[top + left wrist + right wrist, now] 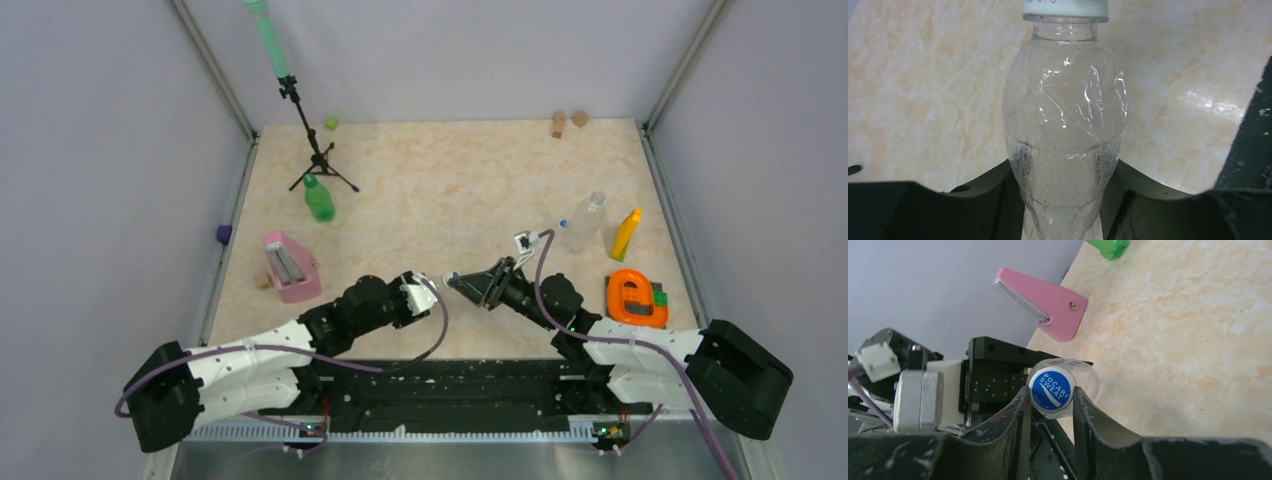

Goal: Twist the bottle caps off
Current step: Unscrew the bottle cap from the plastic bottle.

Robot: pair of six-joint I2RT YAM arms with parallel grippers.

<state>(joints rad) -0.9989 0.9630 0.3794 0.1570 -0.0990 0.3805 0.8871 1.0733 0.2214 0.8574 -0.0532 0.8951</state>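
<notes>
Bottle (1065,125) held, cap (1052,387) pinched, pink wedge (1053,310) behind

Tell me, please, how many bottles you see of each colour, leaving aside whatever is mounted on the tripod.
Green: 1, the green bottle
Clear: 2, the held clear bottle in the left gripper and the loose clear bottle beside the yellow block
Total: 3

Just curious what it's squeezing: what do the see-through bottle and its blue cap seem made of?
The clear bottle looks like thin, glossy plastic: see-through, with creases and sharp glints. The blue cap seems a harder, opaque plastic, smooth, with printed white lettering.
</notes>
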